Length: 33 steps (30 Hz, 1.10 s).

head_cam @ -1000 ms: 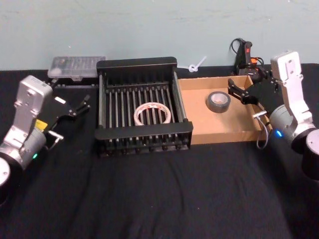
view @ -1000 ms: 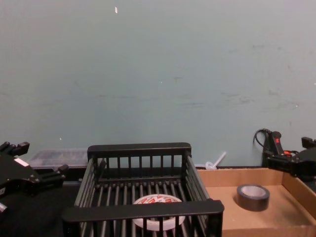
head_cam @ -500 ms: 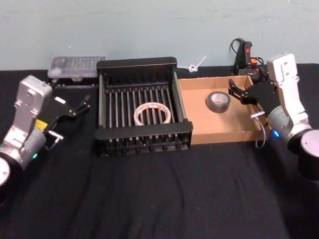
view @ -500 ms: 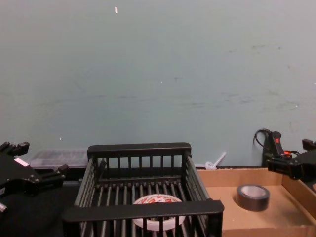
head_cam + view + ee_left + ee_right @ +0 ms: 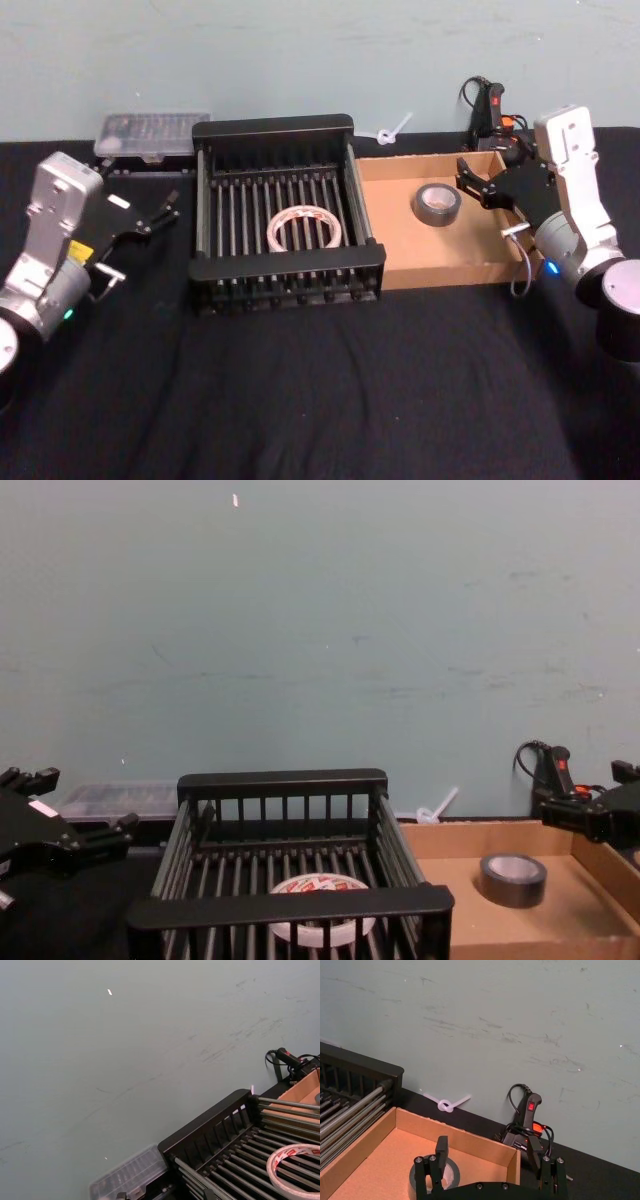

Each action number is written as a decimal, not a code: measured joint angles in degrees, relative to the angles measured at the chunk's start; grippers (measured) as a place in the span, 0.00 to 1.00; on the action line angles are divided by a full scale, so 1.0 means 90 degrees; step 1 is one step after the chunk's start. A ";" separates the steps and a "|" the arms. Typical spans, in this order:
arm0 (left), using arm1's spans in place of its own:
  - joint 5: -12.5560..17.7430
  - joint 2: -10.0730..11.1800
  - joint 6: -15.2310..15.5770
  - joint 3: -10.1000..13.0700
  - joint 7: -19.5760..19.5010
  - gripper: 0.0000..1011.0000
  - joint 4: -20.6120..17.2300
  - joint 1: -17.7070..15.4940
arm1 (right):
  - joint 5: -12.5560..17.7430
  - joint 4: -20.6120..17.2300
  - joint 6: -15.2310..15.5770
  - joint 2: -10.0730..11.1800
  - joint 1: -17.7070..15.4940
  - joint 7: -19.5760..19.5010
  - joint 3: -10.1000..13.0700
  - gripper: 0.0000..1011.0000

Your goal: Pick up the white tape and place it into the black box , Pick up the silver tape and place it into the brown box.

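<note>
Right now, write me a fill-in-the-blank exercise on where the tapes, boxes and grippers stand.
1. The white tape lies flat on the barred bottom of the ____ box.
2. The silver tape rests inside the ____ box.
3. The right gripper is open above the brown box's ____ wall, empty.
4. The left gripper hangs open to the ____ of the black box, holding nothing.

Missing words: black; brown; right; left

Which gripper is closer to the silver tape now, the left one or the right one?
The right gripper is closer, just beside the silver tape over the brown box. The left gripper waits beyond the black box.
</note>
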 joint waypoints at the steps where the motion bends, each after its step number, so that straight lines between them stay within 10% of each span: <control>1: 0.0000 0.0000 0.0000 0.0000 0.0000 0.99 0.0000 0.0000 | 0.0003 -0.0002 0.0001 0.0000 -0.0001 0.0001 -0.0001 0.99; 33: 0.0000 0.0000 0.0000 0.0000 0.0000 0.99 0.0000 0.0000 | 0.0019 -0.0013 0.0008 0.0009 -0.0005 0.0015 -0.0004 0.99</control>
